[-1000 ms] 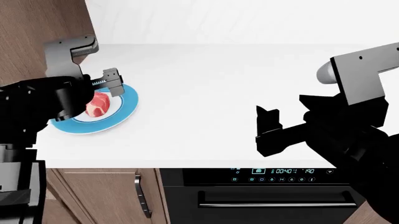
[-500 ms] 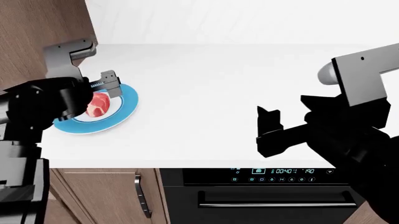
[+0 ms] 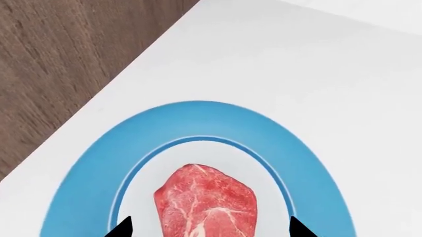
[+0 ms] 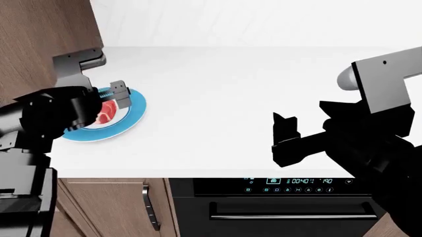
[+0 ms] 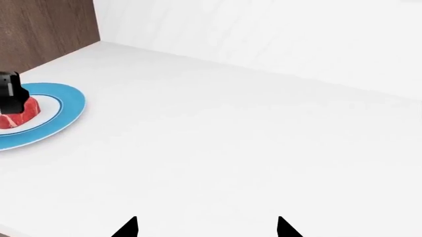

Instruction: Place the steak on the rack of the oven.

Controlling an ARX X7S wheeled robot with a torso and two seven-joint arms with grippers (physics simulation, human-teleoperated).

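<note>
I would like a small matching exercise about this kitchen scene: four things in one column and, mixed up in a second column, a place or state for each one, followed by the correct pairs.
Things
1. steak
2. left gripper
3. right gripper
4. digital display

Places or states
A. open above bare white counter, holding nothing
B. lit in blue on the black oven front below the counter
C. lying on the blue-rimmed plate
D. open, one fingertip on each side of the meat

Pairs: 1-C, 2-D, 3-A, 4-B
</note>
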